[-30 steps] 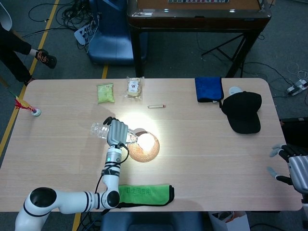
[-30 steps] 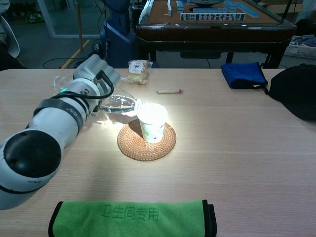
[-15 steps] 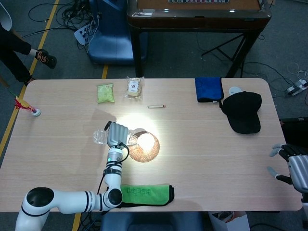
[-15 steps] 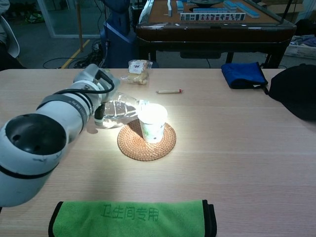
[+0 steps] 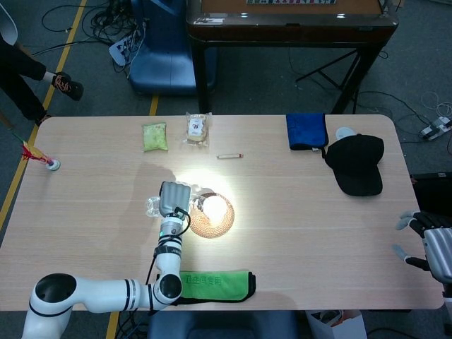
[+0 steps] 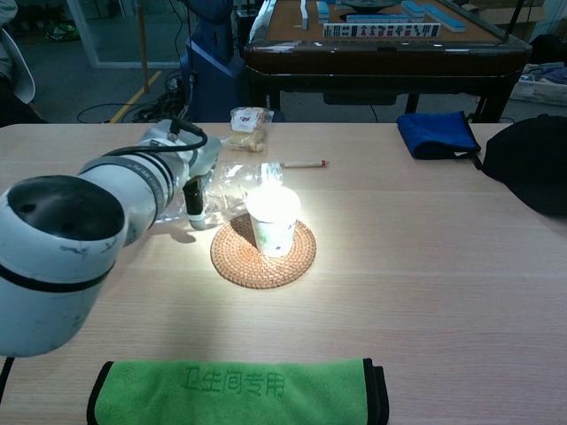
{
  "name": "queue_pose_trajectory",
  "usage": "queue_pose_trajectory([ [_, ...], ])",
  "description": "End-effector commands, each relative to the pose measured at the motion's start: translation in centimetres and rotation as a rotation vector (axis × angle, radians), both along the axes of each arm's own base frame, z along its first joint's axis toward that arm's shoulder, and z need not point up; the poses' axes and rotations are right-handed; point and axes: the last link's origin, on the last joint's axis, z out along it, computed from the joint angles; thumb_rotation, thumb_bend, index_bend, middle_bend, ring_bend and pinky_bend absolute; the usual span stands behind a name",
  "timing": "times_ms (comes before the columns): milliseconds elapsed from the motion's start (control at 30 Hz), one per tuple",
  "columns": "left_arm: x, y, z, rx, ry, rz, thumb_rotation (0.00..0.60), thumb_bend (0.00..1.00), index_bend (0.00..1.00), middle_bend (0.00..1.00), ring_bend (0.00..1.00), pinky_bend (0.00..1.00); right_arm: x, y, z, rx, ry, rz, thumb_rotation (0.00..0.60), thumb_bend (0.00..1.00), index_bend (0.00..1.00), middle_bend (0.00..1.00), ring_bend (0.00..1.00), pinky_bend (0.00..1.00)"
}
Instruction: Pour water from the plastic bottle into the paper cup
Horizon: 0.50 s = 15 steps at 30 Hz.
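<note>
1. The plastic bottle (image 6: 232, 180) is clear and is tipped over on its side, with its neck end at the rim of the paper cup (image 6: 274, 220).
2. The paper cup stands upright on a round woven coaster (image 6: 263, 252), near the middle of the table (image 6: 425, 266), in a bright spot of light.
3. The left hand (image 6: 190, 173) grips the bottle, with its fingers wrapped around the body of it, just left of the cup.
4. The right hand (image 5: 432, 247) is at the far right edge of the table in the head view, well apart from the cup; its fingers are spread and it holds nothing.
5. A green cloth (image 6: 237, 391) lies folded at the near edge of the table.
6. Toward the far edge lie a green packet (image 5: 155, 135), a snack packet (image 6: 247, 127) and a small pen-like stick (image 6: 303, 164).
7. At the far right are a blue cloth (image 6: 437, 134) and, beside it, a black cap (image 6: 532, 164).
</note>
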Motion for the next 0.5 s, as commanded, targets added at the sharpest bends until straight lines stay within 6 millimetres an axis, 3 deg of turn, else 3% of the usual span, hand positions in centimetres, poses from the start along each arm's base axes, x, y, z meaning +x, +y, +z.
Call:
queue_pose_trajectory([
  [33,-0.3,0.2,0.4,0.024,-0.063,-0.001,0.6,0.03,0.71,0.82,0.56,0.65,0.0,0.0,0.0,0.002,0.0,-0.002,0.6,0.19,0.49,0.34,0.36,0.43],
  [500,-3.9,-0.2,3.6,0.135,-0.342,0.065,0.6,0.03,0.71,0.82,0.56,0.65,0.0,-0.1,-0.4,0.012,0.011,-0.007,0.6,0.19,0.49,0.34,0.36,0.43],
])
